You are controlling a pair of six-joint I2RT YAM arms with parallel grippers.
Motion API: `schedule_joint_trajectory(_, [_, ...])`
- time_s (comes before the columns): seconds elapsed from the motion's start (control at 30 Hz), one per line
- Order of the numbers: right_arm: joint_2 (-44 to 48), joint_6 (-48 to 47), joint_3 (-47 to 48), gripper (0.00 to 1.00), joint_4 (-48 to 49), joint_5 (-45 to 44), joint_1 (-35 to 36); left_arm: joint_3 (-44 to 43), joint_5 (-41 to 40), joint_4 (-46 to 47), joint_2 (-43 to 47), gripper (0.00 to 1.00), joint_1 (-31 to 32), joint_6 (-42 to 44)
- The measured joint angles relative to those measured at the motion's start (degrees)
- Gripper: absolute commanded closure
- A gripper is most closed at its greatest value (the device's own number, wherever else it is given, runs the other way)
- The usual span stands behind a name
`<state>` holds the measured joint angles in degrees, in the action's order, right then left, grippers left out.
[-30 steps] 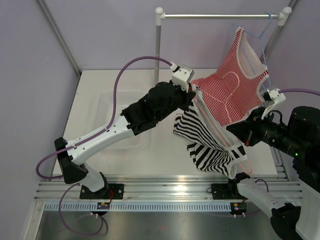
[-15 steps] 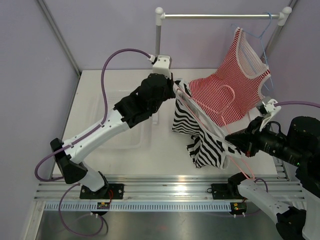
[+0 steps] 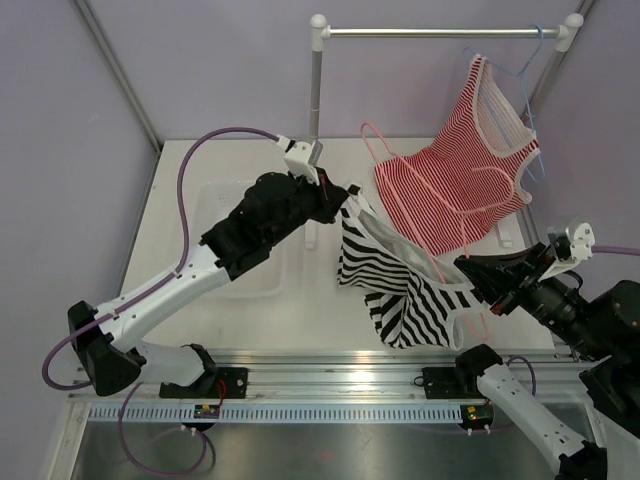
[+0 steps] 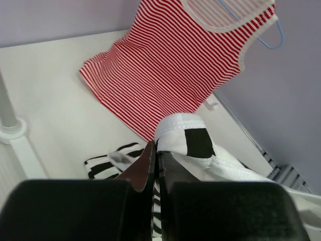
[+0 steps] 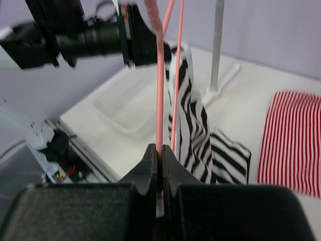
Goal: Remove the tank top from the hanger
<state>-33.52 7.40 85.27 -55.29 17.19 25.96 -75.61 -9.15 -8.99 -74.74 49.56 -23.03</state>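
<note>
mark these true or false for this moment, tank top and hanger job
1. The left gripper is shut on the white-trimmed edge of the tank top. True.
2. The right gripper is open and holds nothing. False: it is shut on the pink hanger.
3. The red-and-white top hangs on a light blue hanger hooked over the rail. True.
4. The tank top lies folded flat on the table, away from both arms. False: the left gripper holds it up by its edge and it drapes down between the two arms.
</note>
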Motion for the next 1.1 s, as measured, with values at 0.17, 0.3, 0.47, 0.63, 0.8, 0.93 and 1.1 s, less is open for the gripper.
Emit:
schedule_joint_trajectory(0.17, [6.95,5.75,-15.54,1.00,23.85,0.02,0.04,6.12,7.48,3.65,2.21,1.00,2.45,-0.90])
schedule_joint_trajectory(0.3, [2.78,10.56,-22.51,1.00,43.28,0.48,0.09,10.78,15.06,4.83,4.61,1.00,4.20,-0.55])
schedule_joint_trajectory(0.47, [-8.00,13.31,-17.66,1.00,47.21,-4.31,0.24,15.43,11.13,0.50,8.00,1.00,4.31,-0.02])
schedule_joint_trajectory(0.63, [-21.07,12.31,4.76,1.00,27.19,-14.03,0.28,15.34,-3.39,-8.79,8.07,1.00,3.17,-2.56])
schedule_joint_trajectory(0.8, [-21.57,10.21,5.16,1.00,10.84,-19.89,0.31,15.67,-7.67,-11.06,6.71,0.77,2.56,-3.87])
schedule_joint_trajectory(0.93, [-25.20,8.13,7.39,1.00,1.79,-24.68,0.31,15.69,-7.63,-11.19,5.05,0.01,2.56,-3.98])
schedule_joint_trajectory(1.1, [-35.82,5.49,16.11,1.00,-1.79,-28.26,-0.72,15.61,-7.28,-12.09,4.92,0.01,2.56,-4.26])
